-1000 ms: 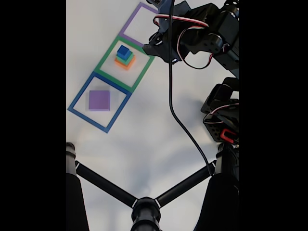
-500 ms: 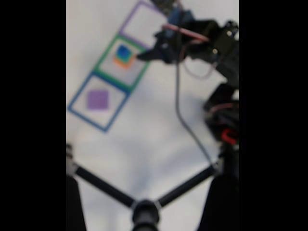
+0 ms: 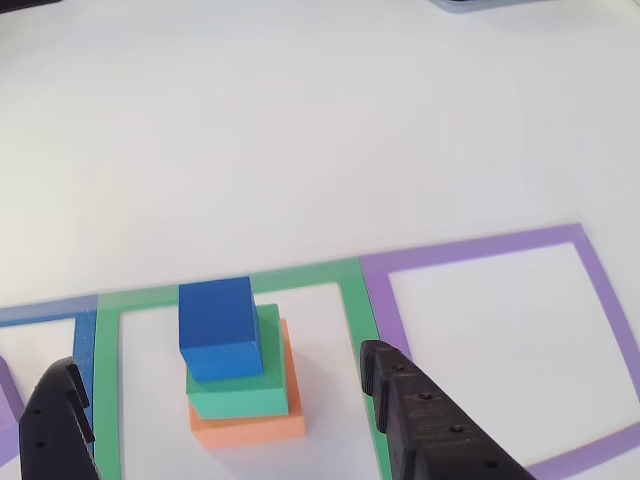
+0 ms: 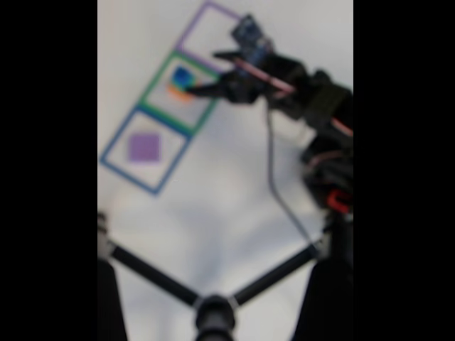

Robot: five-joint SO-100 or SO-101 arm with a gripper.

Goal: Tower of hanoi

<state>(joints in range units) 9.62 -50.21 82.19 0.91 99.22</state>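
Black plastic gripper [image 3: 225, 400], two fingers: jaws spread wide, one finger [image 3: 60, 425] at the lower left of the other view, the second finger [image 3: 425, 420] at lower right, nothing held. Stack stands between the two fingertips, touching neither. In the fixed view, which is blurred, the gripper [image 4: 202, 74] reaches from the right toward the stack; contact there cannot be told.

Blue block [image 3: 218, 325], smallest: top of the stack, turned slightly askew on the piece below.

Green block [image 3: 240, 395]: directly under the blue one.

Orange block [image 3: 250, 425]: base of the three-piece stack, flat on the table inside the green tape outline [image 3: 355, 300].

Purple block [image 4: 145, 146], biggest: alone, flat on the table inside the blue tape outline [image 4: 114, 167], well apart from the stack.

Purple tape outline [image 3: 590, 270]: adjoins the green outline on the right in the other view.

White table [image 3: 320, 130]: bears all items.

Arm [image 4: 313, 106], black, with red and white wires and a dark cable [image 4: 274, 177] trailing down in the fixed view.

Black tripod legs [image 4: 213, 298]: lower part of the fixed view.
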